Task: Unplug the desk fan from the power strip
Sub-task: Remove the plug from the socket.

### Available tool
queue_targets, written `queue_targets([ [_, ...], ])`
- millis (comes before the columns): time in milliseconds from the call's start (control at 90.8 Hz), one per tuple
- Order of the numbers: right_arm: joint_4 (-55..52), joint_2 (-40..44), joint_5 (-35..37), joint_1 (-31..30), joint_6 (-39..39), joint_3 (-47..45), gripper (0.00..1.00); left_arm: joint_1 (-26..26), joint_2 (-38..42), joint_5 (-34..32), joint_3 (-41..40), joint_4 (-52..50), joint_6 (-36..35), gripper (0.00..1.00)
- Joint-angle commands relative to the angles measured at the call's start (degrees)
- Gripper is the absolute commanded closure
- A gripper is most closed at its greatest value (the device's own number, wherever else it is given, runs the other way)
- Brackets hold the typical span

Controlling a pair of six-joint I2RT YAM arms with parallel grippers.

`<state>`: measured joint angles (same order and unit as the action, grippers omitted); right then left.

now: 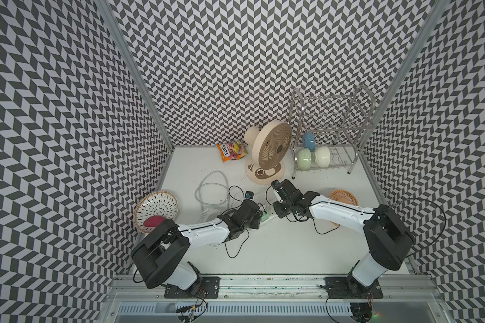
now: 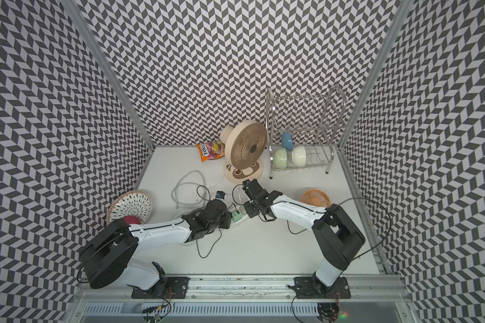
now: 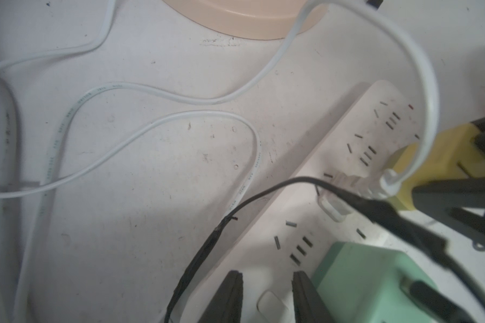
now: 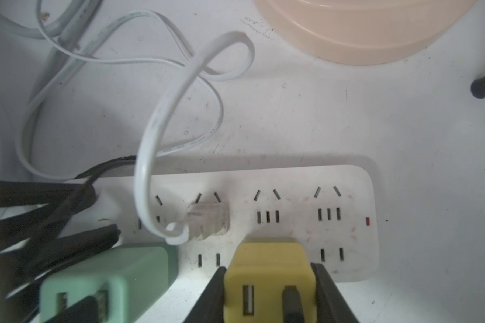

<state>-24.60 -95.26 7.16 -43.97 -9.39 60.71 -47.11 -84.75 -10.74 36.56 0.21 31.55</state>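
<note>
- Your power strip (image 4: 291, 201) lies flat on the bench (image 1: 277, 246) in both top views, between the two arms and just in front of the desk fan (image 1: 272, 151).
- Your right pincer (image 4: 268, 268) is clamped on the yellow adapter (image 4: 266, 282), with one finger pressed against each of its side faces. The adapter sits plugged into the strip's near row.
- Your left pincer (image 3: 267, 275) hangs over the other end of the strip, beside the green adapter (image 3: 375, 279). Its jaws stand a little apart with nothing gripped between them, and you can see the strip's white button (image 3: 272, 304) in the gap. You cannot tell whether the fingertips touch the strip.
- A clear plug (image 4: 207, 221) sits in a middle socket. Its flat white cord (image 4: 157, 120) arches up from it and loops away across the bench.
- The right wrist view shows you a small red mark (image 4: 367, 221) at the strip's free end.
- A dish rack (image 1: 328, 131) stands beside the fan, and a snack bag (image 1: 231, 151) lies on the fan's other side.
</note>
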Motion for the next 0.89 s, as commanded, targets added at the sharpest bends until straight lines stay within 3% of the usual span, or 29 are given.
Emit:
queue_targets([
  [0, 3.5, 1.04, 3.23, -4.32, 2.72, 3.09, 0.92, -0.58, -2.3, 3.36, -1.9, -4.89, 0.22, 0.64],
  [176, 9.4, 5.17, -5.65, 2.25, -3.3, -1.67, 0.94, -0.59, -2.16, 2.94, -2.13, -5.07, 0.64, 0.64],
  [231, 7.78, 4.69, -3.55, 2.84, -2.18, -0.82, 0.97, -0.55, -1.87, 2.74, -2.37, -5.05, 0.85, 0.64],
  [353, 3.2, 2.03, 2.05, -2.2, 2.65, 3.3, 0.98, -0.53, -2.03, 2.66, -2.3, -5.04, 0.8, 0.64],
  [529, 7.87, 5.31, -1.49, 0.3, -1.83, 0.14, 0.97, -0.52, -2.42, 2.59, -1.96, -5.3, 0.87, 0.64],
  [683, 4.09, 2.28, 2.65, -2.18, 2.3, 3.3, 0.97, -0.54, -2.48, 2.39, -2.04, -5.28, 0.85, 0.64],
  [881, 9.65, 4.9, -1.07, -1.15, 1.74, -0.28, 0.95, -0.54, -3.13, 2.34, -1.78, -5.55, 0.71, 0.64],
])
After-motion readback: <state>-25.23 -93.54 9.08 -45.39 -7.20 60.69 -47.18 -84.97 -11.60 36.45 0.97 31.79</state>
